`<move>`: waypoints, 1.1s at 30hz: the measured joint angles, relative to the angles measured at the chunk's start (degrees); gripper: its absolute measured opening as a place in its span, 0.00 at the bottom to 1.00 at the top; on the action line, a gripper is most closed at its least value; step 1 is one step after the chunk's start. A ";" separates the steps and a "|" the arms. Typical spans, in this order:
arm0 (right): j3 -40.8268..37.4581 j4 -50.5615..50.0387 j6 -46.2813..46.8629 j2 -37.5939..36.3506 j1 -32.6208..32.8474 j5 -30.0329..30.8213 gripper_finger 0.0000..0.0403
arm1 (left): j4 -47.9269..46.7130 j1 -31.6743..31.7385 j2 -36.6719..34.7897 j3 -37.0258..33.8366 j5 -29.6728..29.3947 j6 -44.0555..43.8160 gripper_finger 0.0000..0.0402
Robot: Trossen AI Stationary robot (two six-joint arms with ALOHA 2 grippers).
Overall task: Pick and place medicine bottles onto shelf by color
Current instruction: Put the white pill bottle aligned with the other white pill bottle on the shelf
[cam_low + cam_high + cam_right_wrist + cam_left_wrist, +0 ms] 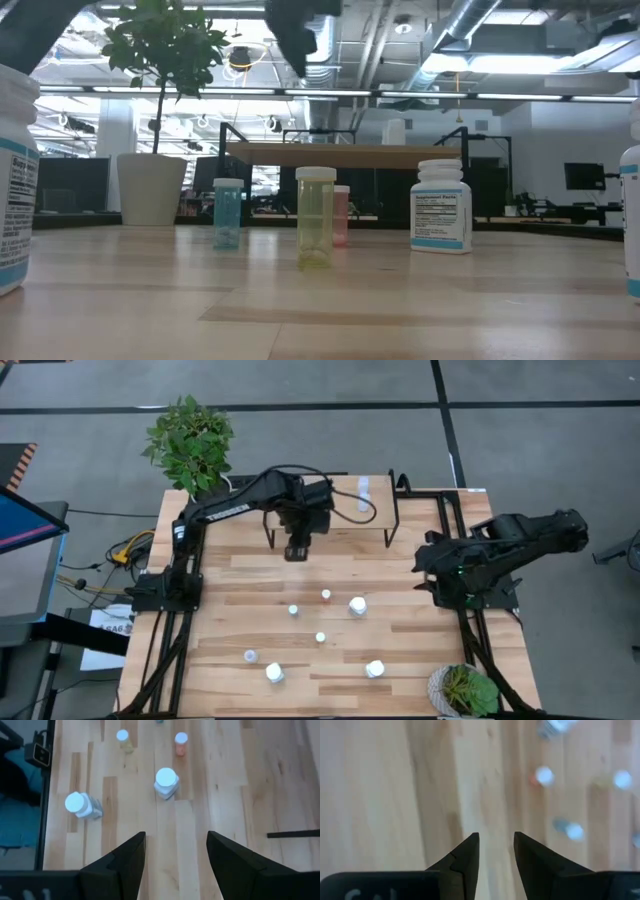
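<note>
Several small medicine bottles stand upright on their bases on the wooden table: a blue one [228, 212], a yellowish one [316, 215], a reddish one [341, 214] and a white labelled one [441, 205]. Two white bottles stand on the shelf [335, 512] at the table's far side. My left gripper [296, 552] hangs just in front of the shelf, pointing down, open [496, 836] with nothing between its fingers. My right gripper [426, 565] waits high at the table's right edge, open [176, 835] and empty, looking down on white-capped bottles [166, 781].
A potted plant [192, 445] stands at the far left corner and a smaller one [466, 690] at the near right corner. Larger white bottles [274, 673] [375, 669] stand near the front edge. Bare wood lies between the shelf and the bottles.
</note>
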 joint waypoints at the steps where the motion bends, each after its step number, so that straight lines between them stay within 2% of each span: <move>1: 0.00 0.01 1.03 -0.50 0.87 1.02 0.58 | 0.29 -0.46 -0.44 -0.02 0.07 -0.45 0.27; 9: -1.66 0.38 6.88 -4.99 7.60 9.85 0.58 | 0.60 -1.77 -7.29 -3.76 0.08 -2.50 0.27; 12: -5.00 1.70 9.12 -6.97 9.65 11.73 0.58 | 0.23 -1.73 -12.48 -9.10 0.16 -3.33 0.27; 15: -9.10 5.58 10.79 -8.99 11.09 12.84 0.58 | 0.63 -1.77 -18.77 -16.54 3.48 -5.07 0.27; 19: -13.57 11.05 9.66 -9.87 11.63 13.10 0.58 | 6.16 -3.09 -26.88 -29.07 8.63 -12.43 0.27; 23: -14.80 10.62 7.57 -8.30 11.60 13.09 0.58 | 10.48 -5.71 -32.99 -39.19 7.54 -21.13 0.27; 27: -15.28 10.74 7.58 -7.11 11.72 13.00 0.58 | 11.94 -8.05 -36.58 -45.78 6.19 -30.74 0.27; 33: -15.54 9.91 7.89 -6.32 13.06 11.77 0.58 | 15.15 -13.03 -37.64 -52.71 5.45 -43.52 0.27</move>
